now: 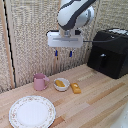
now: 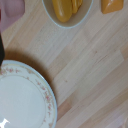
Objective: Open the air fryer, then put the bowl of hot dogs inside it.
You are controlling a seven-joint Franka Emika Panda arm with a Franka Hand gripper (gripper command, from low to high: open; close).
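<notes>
The air fryer (image 1: 108, 52) is a big black box standing at the exterior view's right, its drawer closed. Its handle (image 1: 102, 60) is a short black bar on the drawer front. The white bowl filled with hot dogs (image 1: 61, 84) sits on the wooden table near the middle; the wrist view also shows this bowl (image 2: 67, 11) with orange-yellow pieces inside. My gripper (image 1: 63, 52) hangs high above the bowl, well left of the air fryer, its blue-tipped fingers apart and empty. Only a dark bit of one finger shows in the wrist view, at its left edge.
A pink mug (image 1: 39, 81) stands left of the bowl. A loose yellow-orange chunk (image 1: 75, 88) lies right of it, also seen as a chunk (image 2: 112, 5) in the wrist view. A floral-rimmed plate (image 1: 20, 114) lies near the table's front; the plate's rim (image 2: 44, 90) also appears.
</notes>
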